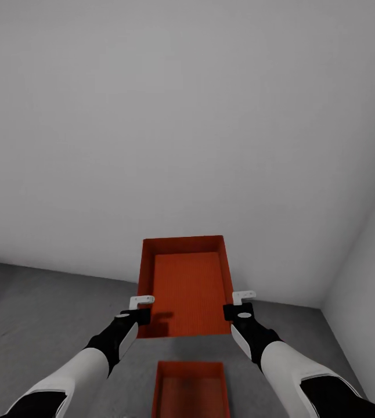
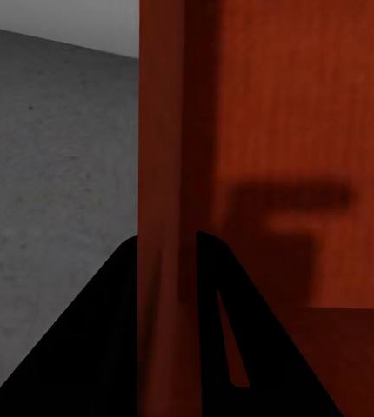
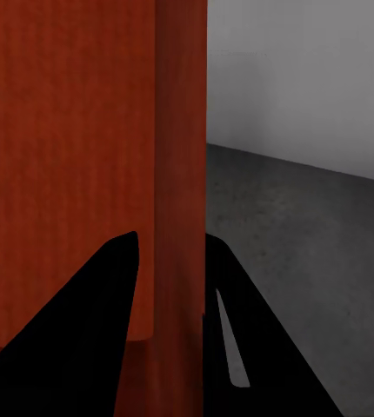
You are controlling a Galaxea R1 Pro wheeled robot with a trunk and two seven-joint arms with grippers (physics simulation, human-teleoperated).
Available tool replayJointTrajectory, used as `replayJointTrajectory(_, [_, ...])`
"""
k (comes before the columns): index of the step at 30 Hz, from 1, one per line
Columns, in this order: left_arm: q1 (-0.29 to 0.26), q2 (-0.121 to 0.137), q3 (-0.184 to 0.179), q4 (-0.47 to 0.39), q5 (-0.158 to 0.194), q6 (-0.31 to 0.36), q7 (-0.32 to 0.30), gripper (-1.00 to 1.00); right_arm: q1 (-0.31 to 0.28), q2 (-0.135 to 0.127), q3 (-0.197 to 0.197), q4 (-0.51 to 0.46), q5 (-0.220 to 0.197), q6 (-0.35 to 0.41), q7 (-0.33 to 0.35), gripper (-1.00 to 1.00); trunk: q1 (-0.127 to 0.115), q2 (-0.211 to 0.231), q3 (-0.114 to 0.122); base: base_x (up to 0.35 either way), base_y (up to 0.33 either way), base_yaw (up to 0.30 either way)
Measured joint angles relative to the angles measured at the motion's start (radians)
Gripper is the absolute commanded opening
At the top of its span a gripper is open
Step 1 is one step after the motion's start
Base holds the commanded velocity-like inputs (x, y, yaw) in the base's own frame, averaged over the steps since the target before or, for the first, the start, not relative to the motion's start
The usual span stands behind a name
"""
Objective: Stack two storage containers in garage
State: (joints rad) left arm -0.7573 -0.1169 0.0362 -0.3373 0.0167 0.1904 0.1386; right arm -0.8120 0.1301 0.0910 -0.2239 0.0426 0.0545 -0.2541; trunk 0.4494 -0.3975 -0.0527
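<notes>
I hold one red-orange storage container (image 1: 186, 287) up in the air between both arms, its open top facing me. My left gripper (image 1: 140, 309) is shut on its left wall (image 2: 165, 217), and my right gripper (image 1: 240, 305) is shut on its right wall (image 3: 180, 174). The second storage container (image 1: 191, 390) rests on the dark grey concrete floor (image 1: 31, 313) of the garage, directly below and nearer to me than the held one.
Plain pale grey walls (image 1: 181, 116) rise ahead, and another wall (image 1: 367, 273) meets them in a corner at the right. Bare concrete floor (image 2: 48, 174) spreads to the left and right (image 3: 309, 234) of the containers.
</notes>
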Motion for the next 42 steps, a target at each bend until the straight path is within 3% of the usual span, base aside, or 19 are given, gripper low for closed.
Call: replayJointTrajectory(42, [0.0,0.001,-0.003,-0.006,0.0,0.007,0.0,-1.0,0.0,0.001,-0.004,0.0,0.001,0.0,0.0,-1.0,0.0,0.0,-0.066,0.0,0.0,0.0])
